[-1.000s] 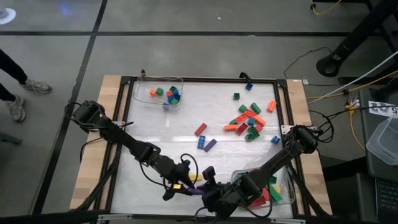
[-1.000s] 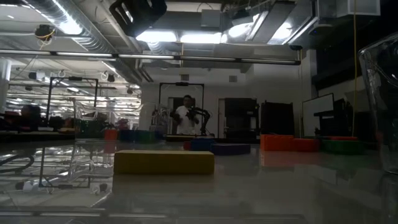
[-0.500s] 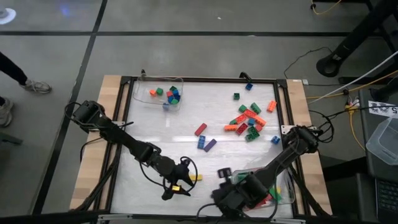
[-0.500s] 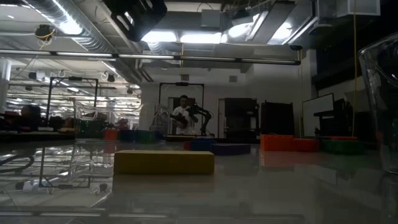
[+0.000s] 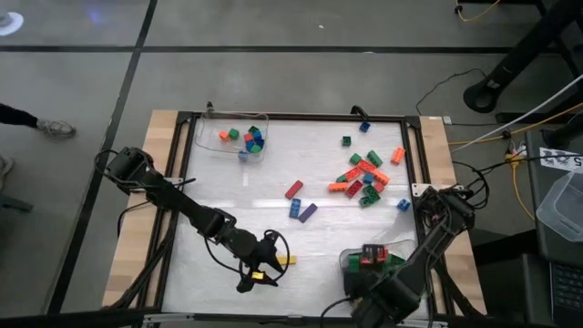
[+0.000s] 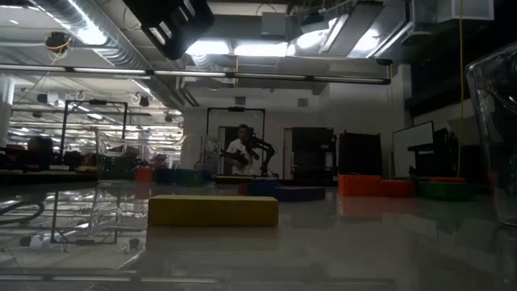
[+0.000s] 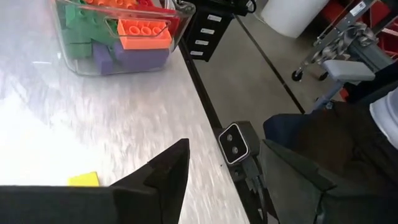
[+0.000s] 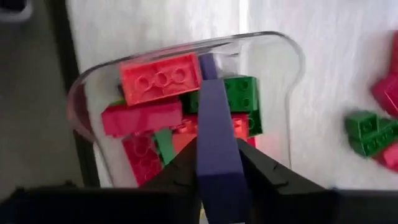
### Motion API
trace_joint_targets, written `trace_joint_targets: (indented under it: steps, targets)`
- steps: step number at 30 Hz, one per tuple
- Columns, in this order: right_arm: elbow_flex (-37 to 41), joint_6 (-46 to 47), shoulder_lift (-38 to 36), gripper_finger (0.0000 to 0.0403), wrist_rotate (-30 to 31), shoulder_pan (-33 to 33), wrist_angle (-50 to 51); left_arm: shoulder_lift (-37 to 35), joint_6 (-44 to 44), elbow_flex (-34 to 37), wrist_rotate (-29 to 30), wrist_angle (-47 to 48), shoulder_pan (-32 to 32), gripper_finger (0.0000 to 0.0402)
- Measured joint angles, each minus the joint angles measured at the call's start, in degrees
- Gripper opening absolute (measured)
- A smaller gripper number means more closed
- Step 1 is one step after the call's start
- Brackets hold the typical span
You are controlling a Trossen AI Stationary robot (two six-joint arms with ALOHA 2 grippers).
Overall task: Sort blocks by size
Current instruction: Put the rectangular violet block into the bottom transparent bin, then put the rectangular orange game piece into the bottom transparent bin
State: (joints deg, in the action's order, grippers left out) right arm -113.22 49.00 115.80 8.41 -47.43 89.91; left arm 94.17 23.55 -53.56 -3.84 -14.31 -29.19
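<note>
My right gripper point(image 5: 364, 264) is at the table's near right, above a clear tray point(image 8: 280, 43) that holds red and green long blocks. It is shut on a long purple block point(image 8: 214, 124). My left gripper point(image 5: 260, 271) is open and empty, well above the table's near middle. A yellow long block point(image 5: 285, 261) lies flat on the table below it and also shows in the left wrist view point(image 7: 84, 179) and the low view point(image 6: 212, 210). Loose mixed blocks point(image 5: 364, 173) lie at the far right. My right gripper pinches the purple block's two long sides point(image 8: 214, 165) between its two fingers point(image 8: 264, 174). The fingers come from above and lie along the block. The block's free end point(image 8: 208, 65) sticks out past the fingertips toward the red and green blocks in the tray.
A second clear tray point(image 5: 244, 138) with small cubes stands at the far left. A red point(image 5: 293, 189), a blue point(image 5: 295, 208) and a purple block point(image 5: 308, 212) lie mid-table. A black frame point(image 5: 291, 117) runs round the table. A person stands far off in the room point(image 6: 240, 149).
My right gripper has moved from beside my left gripper toward the table's right edge, carrying the purple block. It now hangs over the near-right tray.
</note>
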Motion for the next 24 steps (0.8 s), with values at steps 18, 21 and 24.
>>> trace_joint_targets:
  steps: [18,21,24]
  targets:
    - [0.05,-15.66,0.01,0.0221,9.93,7.48,0.09,0.0,0.26,0.0,0.0,0.44,0.0,0.0184]
    - [0.05,-19.77,0.01,0.0222,10.35,13.04,0.09,0.0,0.42,0.0,0.0,0.4,0.0,0.0184]
    - [0.33,-24.2,0.01,0.0222,10.55,19.05,0.02,0.0,0.46,0.0,0.0,0.42,0.0,0.0184]
